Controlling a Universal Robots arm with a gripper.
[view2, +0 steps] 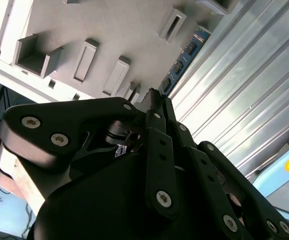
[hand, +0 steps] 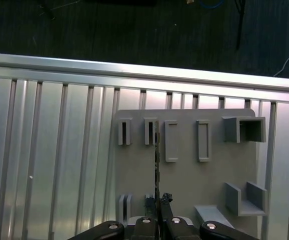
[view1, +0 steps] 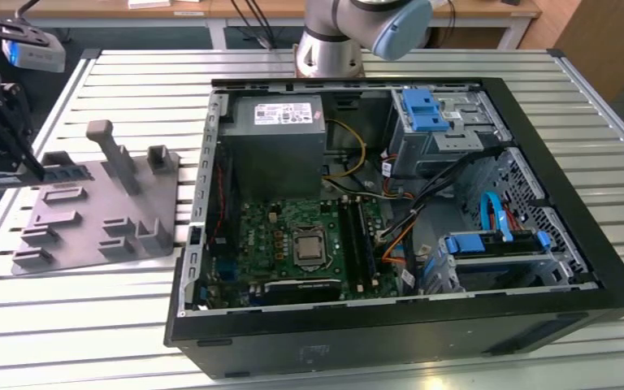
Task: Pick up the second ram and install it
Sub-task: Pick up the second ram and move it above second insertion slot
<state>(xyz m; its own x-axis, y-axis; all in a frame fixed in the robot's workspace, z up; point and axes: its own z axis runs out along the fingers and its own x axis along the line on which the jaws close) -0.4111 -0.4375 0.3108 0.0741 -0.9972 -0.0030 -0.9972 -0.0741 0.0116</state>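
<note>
Claw point(view2: 154, 98) is closed and pinches the second ram point(view2: 186, 54) across its flat faces. The blue-green board with black chips sticks out past the fingertips. In the first wrist view the stick is edge-on, a thin dark line running out from the claw. My read is that gripping the faces leaves the long contact edge free. The ram hangs over the grey fixture plate point(hand: 189, 180), roughly in line with one of its narrow slots; I cannot tell whether it touches the plate. Those slots look meant to stand sticks on edge so a claw can reach both faces. The plate lies on the slatted bench point(view1: 139, 73). In the exterior view the claw is at about 9 o'clock from the plate, by that view's left edge. The open computer case point(view1: 399, 325) is at 3 o'clock from the plate, well apart from the claw. The case lies on its side with the panel off, so the motherboard point(view1: 279, 236) faces up. The long black memory slots point(view1: 356, 236) sit at 3 o'clock of the CPU socket point(view1: 309, 248). The pick looks done; the install is not.
</note>
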